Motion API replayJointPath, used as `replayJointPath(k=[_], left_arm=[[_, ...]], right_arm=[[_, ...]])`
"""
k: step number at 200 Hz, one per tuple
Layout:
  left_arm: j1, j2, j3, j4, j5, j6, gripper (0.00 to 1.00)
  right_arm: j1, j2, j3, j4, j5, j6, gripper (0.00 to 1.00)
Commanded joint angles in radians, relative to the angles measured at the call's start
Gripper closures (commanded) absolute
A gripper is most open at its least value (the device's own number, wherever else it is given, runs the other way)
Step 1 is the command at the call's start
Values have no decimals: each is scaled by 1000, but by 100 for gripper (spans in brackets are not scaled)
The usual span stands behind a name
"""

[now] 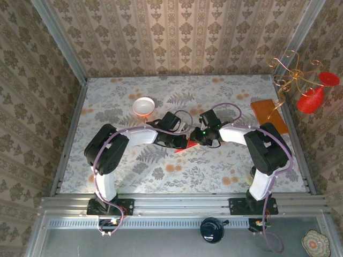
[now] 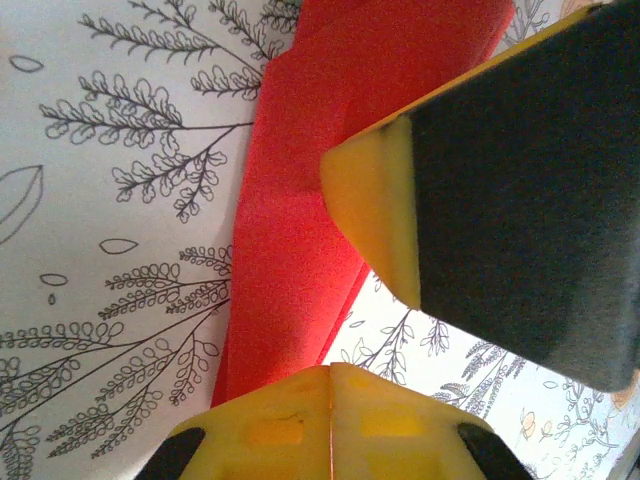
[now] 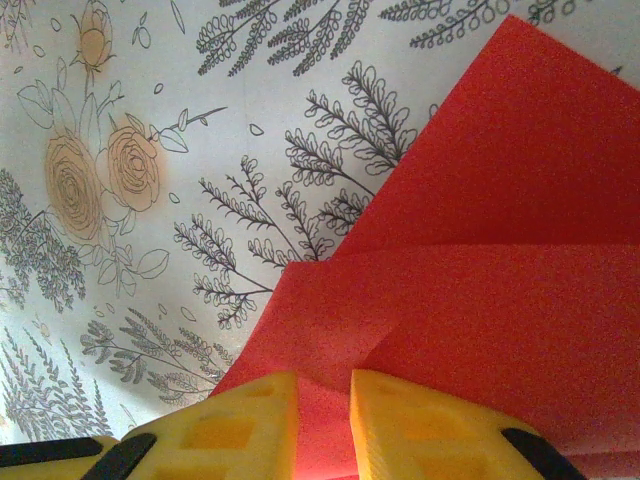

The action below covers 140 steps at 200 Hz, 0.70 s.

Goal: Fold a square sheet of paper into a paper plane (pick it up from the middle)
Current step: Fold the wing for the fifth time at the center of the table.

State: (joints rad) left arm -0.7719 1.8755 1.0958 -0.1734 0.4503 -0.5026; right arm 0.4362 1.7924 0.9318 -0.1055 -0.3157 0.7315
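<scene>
Where both arms meet at mid-tabletop [image 1: 225, 166], the folded red paper [image 1: 185, 145] lies flat between them, creases visible. Left gripper [image 2: 330, 385] is closed, fingers touching, over the paper's edge; whether it pinches the paper cannot be told. Right gripper [image 3: 322, 400] is nearly closed, paper showing in the narrow gap. White bowl [image 1: 143, 106] and orange board [image 1: 266, 114] sit well apart.

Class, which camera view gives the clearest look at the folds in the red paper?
The right wrist view: the red paper spreads wide there, with overlapping layers and crease lines plain. The left wrist view shows a narrower folded strip, partly behind a yellow finger. The top external view shows a small red tip between the arms.
</scene>
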Motion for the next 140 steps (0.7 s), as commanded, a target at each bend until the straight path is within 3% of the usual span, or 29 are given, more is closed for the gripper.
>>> replayJointPath(k=[1,81,140], left_arm=[[1,25,27,-13,18,-15,91],[8,60,20,-37,-8,-11,91],[11,52,5,-29,-4,-13,91]], right_arm=[[-5,2,-6,-34,11,-20,75],[-5,-99,19,-98,12,-28,72],[-5,-207,-5,-265,243,31,49]])
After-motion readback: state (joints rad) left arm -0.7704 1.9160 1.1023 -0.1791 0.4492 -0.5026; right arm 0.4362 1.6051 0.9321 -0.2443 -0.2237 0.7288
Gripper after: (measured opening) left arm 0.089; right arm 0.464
